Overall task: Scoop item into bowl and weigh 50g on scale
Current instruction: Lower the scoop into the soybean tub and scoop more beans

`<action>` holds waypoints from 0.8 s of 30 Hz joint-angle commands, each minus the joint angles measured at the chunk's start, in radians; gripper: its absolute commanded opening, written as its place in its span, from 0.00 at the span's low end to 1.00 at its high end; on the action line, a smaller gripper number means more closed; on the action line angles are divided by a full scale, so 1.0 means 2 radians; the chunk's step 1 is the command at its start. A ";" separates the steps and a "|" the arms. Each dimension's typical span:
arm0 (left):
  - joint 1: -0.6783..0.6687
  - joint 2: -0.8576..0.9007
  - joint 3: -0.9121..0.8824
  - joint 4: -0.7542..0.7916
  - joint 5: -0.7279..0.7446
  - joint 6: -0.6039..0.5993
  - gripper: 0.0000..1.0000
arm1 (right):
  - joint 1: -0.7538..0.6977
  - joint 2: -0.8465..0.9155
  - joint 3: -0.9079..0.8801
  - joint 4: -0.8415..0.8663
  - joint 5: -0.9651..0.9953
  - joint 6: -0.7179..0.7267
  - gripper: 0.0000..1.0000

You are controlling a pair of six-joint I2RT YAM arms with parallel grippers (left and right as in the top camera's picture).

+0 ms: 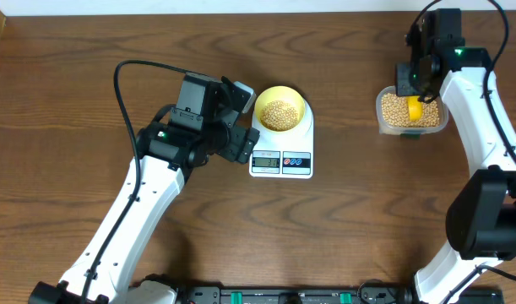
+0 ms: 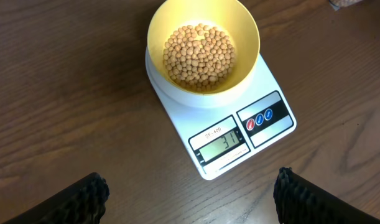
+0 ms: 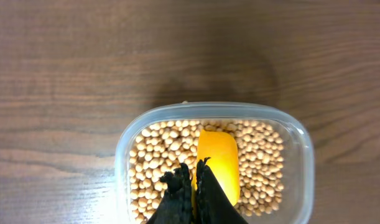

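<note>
The pale yellow bowl stands on the white scale and holds tan beans. In the left wrist view the bowl sits on the scale, whose display reads 31. My left gripper is open and empty, on the near left side of the scale. My right gripper is shut on the yellow scoop, which lies in the beans of the clear tub. The overhead view shows the scoop in the tub.
The dark wooden table carries the scale in the middle and the tub at the far right. A black cable loops over the left arm. The table's left edge shows at the top left corner.
</note>
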 commanded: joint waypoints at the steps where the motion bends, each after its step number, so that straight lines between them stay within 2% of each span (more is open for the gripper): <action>1: 0.002 -0.001 -0.001 0.000 0.004 0.009 0.87 | -0.006 0.005 -0.012 -0.002 -0.048 -0.027 0.01; 16: 0.002 -0.001 -0.001 0.000 0.004 0.009 0.87 | -0.043 0.005 -0.012 0.002 -0.225 -0.052 0.01; 24: 0.002 -0.001 -0.001 0.000 0.004 0.009 0.87 | -0.091 0.005 -0.014 -0.004 -0.265 -0.052 0.01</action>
